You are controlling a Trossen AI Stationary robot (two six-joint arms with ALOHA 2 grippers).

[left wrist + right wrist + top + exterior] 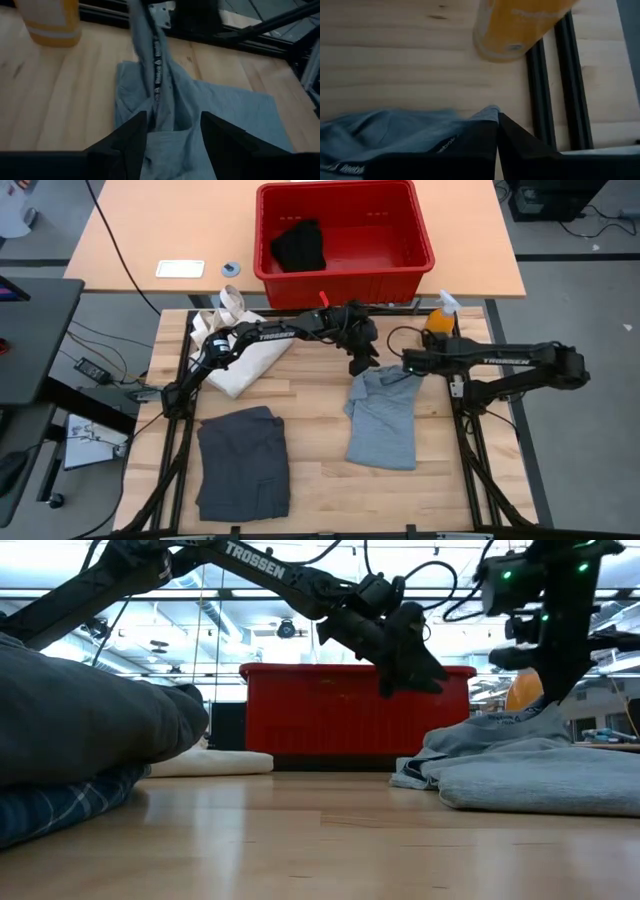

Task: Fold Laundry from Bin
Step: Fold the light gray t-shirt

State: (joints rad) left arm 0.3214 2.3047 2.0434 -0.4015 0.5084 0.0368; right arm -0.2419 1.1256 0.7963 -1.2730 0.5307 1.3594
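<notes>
Overhead, the red bin (345, 232) sits at top centre holding a black piece (299, 246). Right of centre on the bench (320, 440), the right hand (408, 367) pinches the light grey piece (383, 418). The left hand (362, 364) hovers beside it, fingers spread.
</notes>
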